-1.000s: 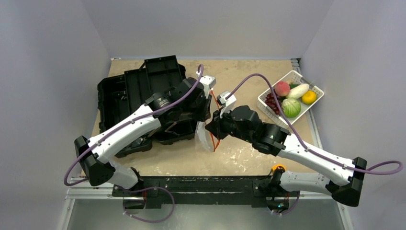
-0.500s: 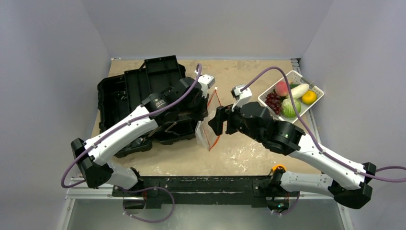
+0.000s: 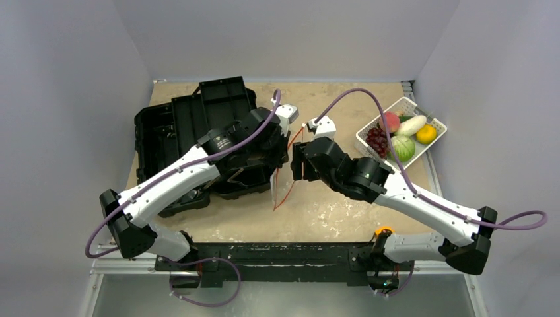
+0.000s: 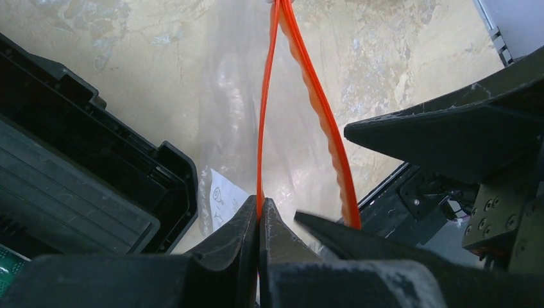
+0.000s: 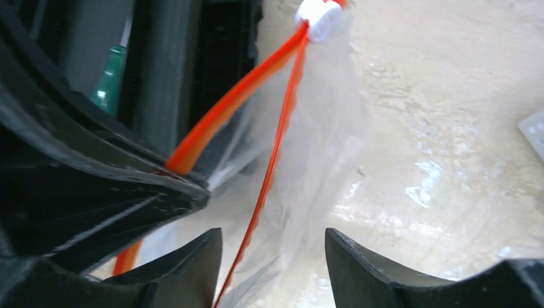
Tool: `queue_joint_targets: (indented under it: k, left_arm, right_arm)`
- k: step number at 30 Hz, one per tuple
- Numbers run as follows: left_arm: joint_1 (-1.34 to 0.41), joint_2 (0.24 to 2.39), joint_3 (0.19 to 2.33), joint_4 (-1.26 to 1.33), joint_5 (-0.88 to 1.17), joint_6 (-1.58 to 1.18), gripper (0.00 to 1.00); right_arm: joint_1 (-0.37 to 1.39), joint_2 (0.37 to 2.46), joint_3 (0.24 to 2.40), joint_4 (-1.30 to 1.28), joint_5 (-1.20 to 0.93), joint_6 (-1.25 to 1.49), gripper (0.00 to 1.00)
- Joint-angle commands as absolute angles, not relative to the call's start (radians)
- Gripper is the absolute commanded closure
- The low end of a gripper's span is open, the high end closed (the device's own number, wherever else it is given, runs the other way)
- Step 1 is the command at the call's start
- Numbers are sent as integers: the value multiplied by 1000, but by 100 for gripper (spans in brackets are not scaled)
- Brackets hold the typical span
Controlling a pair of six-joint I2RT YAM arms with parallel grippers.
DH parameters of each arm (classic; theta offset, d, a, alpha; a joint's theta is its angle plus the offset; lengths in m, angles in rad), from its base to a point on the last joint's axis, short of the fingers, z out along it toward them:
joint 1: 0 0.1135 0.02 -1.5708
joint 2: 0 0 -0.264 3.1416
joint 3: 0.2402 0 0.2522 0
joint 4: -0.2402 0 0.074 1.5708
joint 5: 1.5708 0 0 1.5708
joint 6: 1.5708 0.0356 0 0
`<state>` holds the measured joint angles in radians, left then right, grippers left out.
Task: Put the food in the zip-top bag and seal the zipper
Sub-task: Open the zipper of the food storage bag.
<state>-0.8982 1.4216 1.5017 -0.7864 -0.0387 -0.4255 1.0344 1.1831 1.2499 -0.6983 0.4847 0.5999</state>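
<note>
The zip-top bag point(image 3: 277, 187) hangs clear and crinkly from my left gripper point(image 3: 285, 141), between the two arms. In the left wrist view the left gripper point(image 4: 259, 208) is shut on one side of the orange-red zipper point(image 4: 263, 128); the other side point(image 4: 317, 109) bows away, so the mouth gapes. My right gripper point(image 5: 272, 240) is open, with the thin zipper strip point(image 5: 276, 147) and bag film between its jaws, unclamped. A white slider point(image 5: 321, 16) sits at the strip's far end. The food lies in the basket: cabbage point(image 3: 401, 147), grapes point(image 3: 376, 140), radish point(image 3: 412, 125), lemon point(image 3: 426, 134), pink-red fruit point(image 3: 389, 121).
The white slotted basket point(image 3: 401, 103) stands at the back right. An open black toolbox point(image 3: 191, 125) fills the left side, right behind the bag; a green-handled screwdriver point(image 5: 106, 77) lies in it. The two grippers are almost touching.
The right gripper let go of the bag mouth and opened, drew back to the right, then came in again around one strip. The left gripper closed fully on its strip.
</note>
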Motion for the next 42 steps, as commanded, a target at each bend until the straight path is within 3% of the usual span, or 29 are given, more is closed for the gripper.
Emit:
queue_joint_targets:
  k: [1,8,14,20,33,42]
  left_arm:
    - [-903,1436,1526,-770,-48,-415,100]
    - [-904,1426,1529,-777,-71,-397,100]
    - [-904,1416,1531,-781,-81,-379,100]
    - [-904,1418,1536,-782,-64,-377,100]
    - [-905,1404,1521,-772,-81,-376,100]
    - [-907,1423,1529,-779,-76,-374,100]
  right_arm:
    - [1039,1151,1214,-720,614,616,48]
    - [984,1093,1106,-671,699,547,99]
    - [884,1045,1090,-668,614,507,100]
    - [884,1010,1078,-567,382,478,100]
    - [884,1052,1189,-542,230,457,46]
    - [884,1075,1364,-576,329,358,33]
